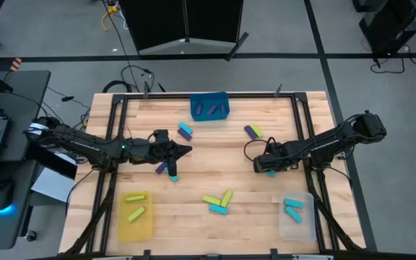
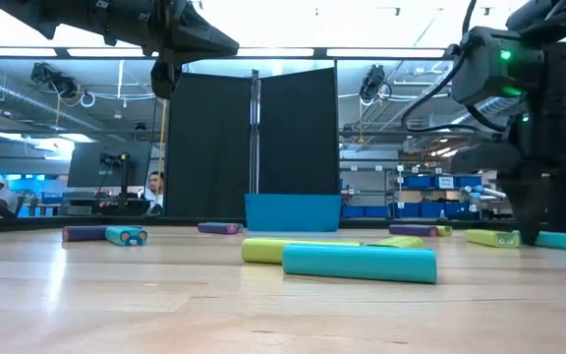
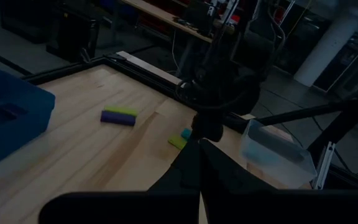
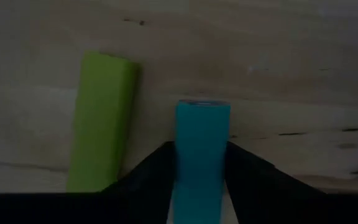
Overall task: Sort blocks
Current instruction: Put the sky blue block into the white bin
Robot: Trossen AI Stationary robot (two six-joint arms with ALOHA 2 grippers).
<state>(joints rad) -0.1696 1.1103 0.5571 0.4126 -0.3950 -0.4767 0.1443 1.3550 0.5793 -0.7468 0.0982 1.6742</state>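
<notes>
No writing legible; right gripper straddles cyan block

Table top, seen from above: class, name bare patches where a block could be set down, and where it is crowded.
Bare wood lies between the yellow bin and the central block cluster, and between the blue bin and that cluster. Crowded: around the right gripper beside the clear bin, and under the left gripper.

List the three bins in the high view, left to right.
Yellow bin → blue bin → clear bin.
</notes>
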